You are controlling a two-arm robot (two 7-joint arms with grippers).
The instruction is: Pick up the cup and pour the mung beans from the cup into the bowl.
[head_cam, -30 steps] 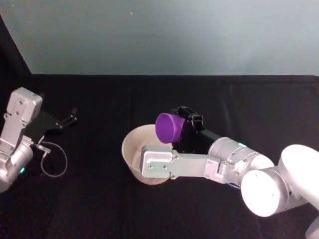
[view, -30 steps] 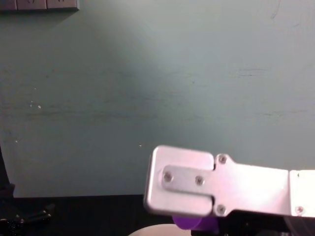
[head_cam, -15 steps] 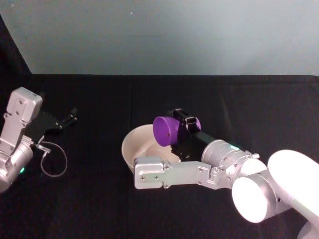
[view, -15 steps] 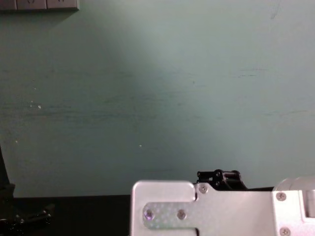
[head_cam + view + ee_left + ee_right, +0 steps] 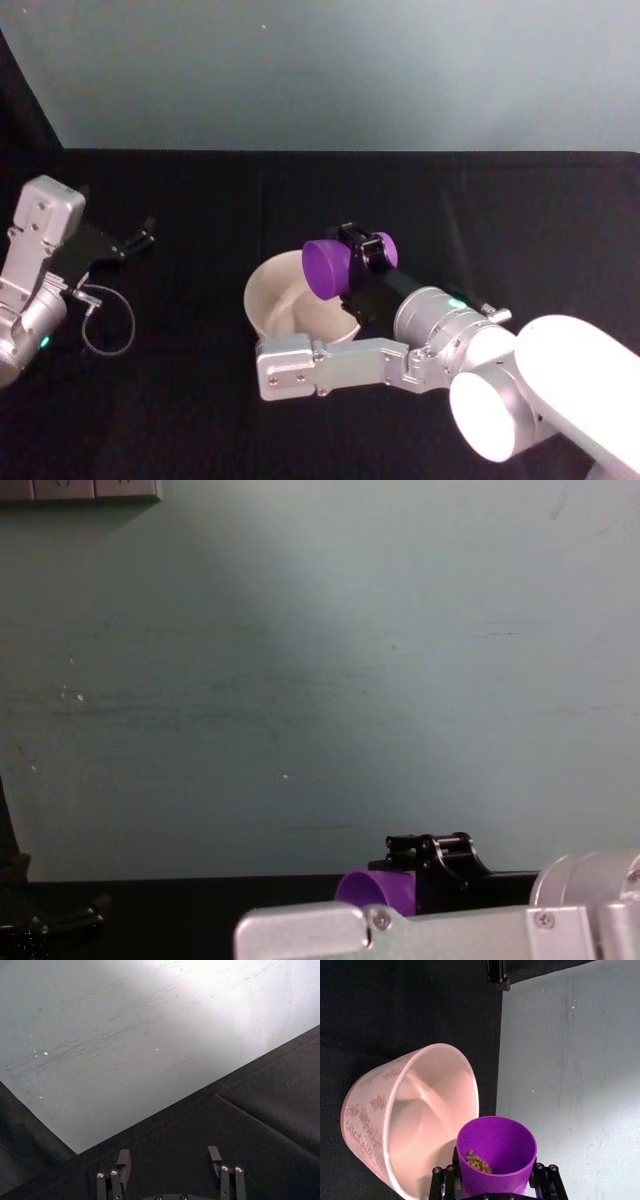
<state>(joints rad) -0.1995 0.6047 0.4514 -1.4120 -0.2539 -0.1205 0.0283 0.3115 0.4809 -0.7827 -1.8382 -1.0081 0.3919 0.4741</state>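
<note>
Bowl [image 5: 265, 295] sits just beneath my right claw [image 5: 362, 248], which has dropped and rolled further over this last second, clamped on the cup [image 5: 326, 268]. That cup now lies nearly sideways. Mung beans [image 5: 478, 1162] are still inside, so I judge the pour unfinished. My left claw [image 5: 168, 1160] is parked, fingers apart.

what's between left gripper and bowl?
Only bare black cloth, head view, between the parked left gripper and the pale pink round bowl. A thin looped cable lies off that line, beside the left arm.
</note>
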